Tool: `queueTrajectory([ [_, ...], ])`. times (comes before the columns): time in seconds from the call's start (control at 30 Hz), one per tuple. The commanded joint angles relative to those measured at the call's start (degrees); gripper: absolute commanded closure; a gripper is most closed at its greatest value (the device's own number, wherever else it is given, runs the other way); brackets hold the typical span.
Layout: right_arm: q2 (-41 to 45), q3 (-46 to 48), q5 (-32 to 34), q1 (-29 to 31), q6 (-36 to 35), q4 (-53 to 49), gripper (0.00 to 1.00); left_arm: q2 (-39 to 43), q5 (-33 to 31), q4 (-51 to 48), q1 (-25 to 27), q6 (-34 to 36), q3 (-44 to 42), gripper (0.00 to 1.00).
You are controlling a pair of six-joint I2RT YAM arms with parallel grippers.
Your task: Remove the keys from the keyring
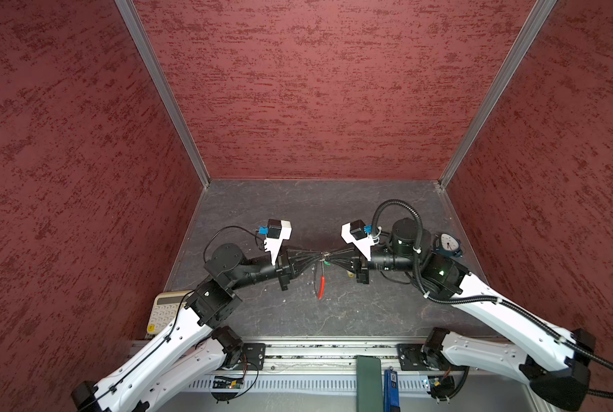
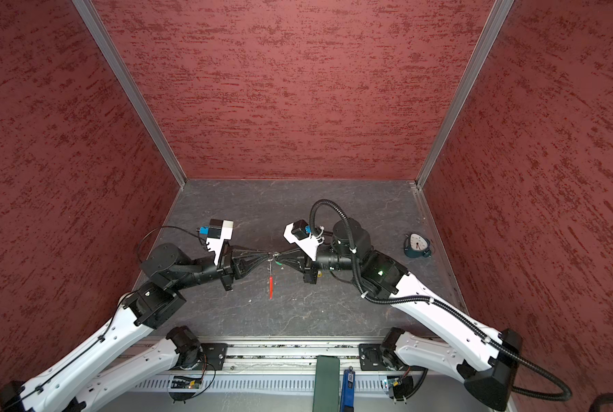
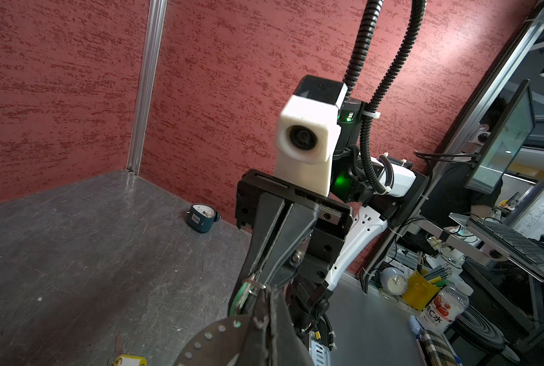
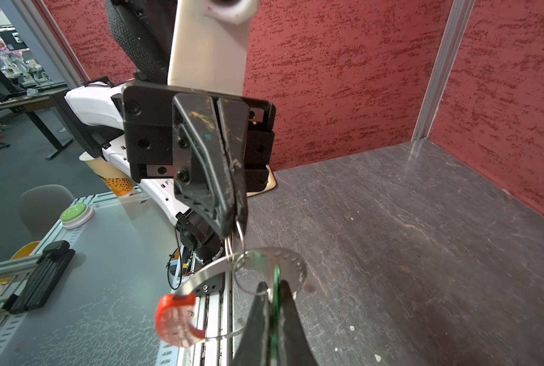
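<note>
Above table, left jaws grip keyring, right jaws green key.

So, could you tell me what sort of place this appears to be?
Most likely a robotics lab's test cell: a slate-grey tabletop boxed in by red textured panels on aluminium posts, with a monitor and keyboard at a workstation just outside.

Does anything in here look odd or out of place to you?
A small alarm clock seems tipped onto its back by the right wall. A yellow-tagged key lies alone on the table, off the keyring hanging in mid-air.
</note>
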State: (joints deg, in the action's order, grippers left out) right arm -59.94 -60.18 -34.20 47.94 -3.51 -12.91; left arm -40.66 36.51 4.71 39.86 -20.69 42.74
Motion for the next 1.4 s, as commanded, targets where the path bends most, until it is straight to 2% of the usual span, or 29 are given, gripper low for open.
queueTrajectory([
  [0.0, 0.4, -3.2, 0.7, -0.4, -4.1, -3.4, 1.00, -0.2, 3.3, 1.6, 0.2, 0.3, 0.3, 1.00],
  [0.2, -0.4, -5.6, 0.3, -0.5, -7.8, -7.1, 1.00, -1.0, 9.1, 6.2, -1.4, -2.7, -0.5, 1.00],
  [0.4, -1.3, -5.2, 0.4, -0.6, -8.2, -6.1, 1.00, -1.9, 13.9, 12.6, -2.9, -7.6, -1.7, 1.00],
  [0.7, -2.5, -3.1, -2.0, -0.5, -6.2, -3.5, 1.00, -2.3, 14.6, 18.4, -3.1, -11.6, -2.7, 1.00],
  [1.0, -3.0, 0.2, -5.7, -0.3, -1.5, 2.3, 1.00, -1.8, 9.2, 18.1, -3.1, -10.6, -2.8, 1.00],
  [1.23, -2.9, 4.1, -7.7, 0.5, 4.7, 9.4, 1.00, 2.0, -0.9, 18.0, -2.0, -5.1, -4.8, 1.00],
  [1.37, -3.5, 7.1, -9.5, 0.8, 9.5, 15.6, 1.00, 1.5, -0.6, 20.1, -1.6, -4.6, -4.8, 1.00],
])
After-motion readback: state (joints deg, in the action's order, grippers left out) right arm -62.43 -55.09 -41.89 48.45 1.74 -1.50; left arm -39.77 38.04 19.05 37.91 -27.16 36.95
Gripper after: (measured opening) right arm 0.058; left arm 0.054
